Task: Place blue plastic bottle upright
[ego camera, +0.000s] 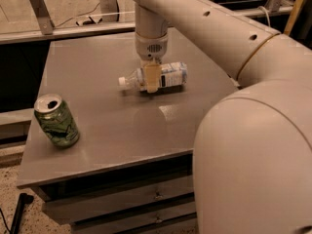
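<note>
The blue plastic bottle [169, 75] lies on its side near the middle of the grey table [107, 130], with its white cap [122, 82] pointing left. It is clear, with a pale blue-white label. My gripper [151, 82] comes straight down from above and sits over the bottle's middle, low at the table surface. One cream-coloured part of it covers the front of the bottle there.
A green drink can [56, 121] stands upright near the table's front left corner. My large white arm [253, 145] fills the right side of the view. Drawers [126, 204] sit below the table's front edge. A glass partition runs behind the table.
</note>
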`<state>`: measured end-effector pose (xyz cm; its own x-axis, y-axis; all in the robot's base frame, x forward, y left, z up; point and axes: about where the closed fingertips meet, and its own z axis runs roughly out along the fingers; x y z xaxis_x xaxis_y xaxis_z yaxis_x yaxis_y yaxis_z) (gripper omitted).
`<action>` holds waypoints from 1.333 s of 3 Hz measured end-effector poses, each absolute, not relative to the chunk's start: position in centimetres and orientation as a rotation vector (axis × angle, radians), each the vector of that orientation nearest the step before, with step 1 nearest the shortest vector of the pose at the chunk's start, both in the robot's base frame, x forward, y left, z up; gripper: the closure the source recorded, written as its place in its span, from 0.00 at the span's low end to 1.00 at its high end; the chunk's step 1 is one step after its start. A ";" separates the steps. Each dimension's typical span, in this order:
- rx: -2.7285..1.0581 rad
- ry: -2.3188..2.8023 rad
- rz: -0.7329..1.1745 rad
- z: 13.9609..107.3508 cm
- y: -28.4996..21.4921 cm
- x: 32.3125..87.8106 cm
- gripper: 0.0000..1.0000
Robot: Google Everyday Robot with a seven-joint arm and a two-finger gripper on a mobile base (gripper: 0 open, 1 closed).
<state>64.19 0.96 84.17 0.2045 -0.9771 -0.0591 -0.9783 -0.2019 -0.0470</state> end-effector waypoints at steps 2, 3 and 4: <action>-2.152 1.757 0.155 94.8 -1.1 60.4 1.00; -2.116 1.731 0.239 95.4 -0.4 59.7 1.00; -2.117 1.728 0.233 95.3 -0.2 59.9 1.00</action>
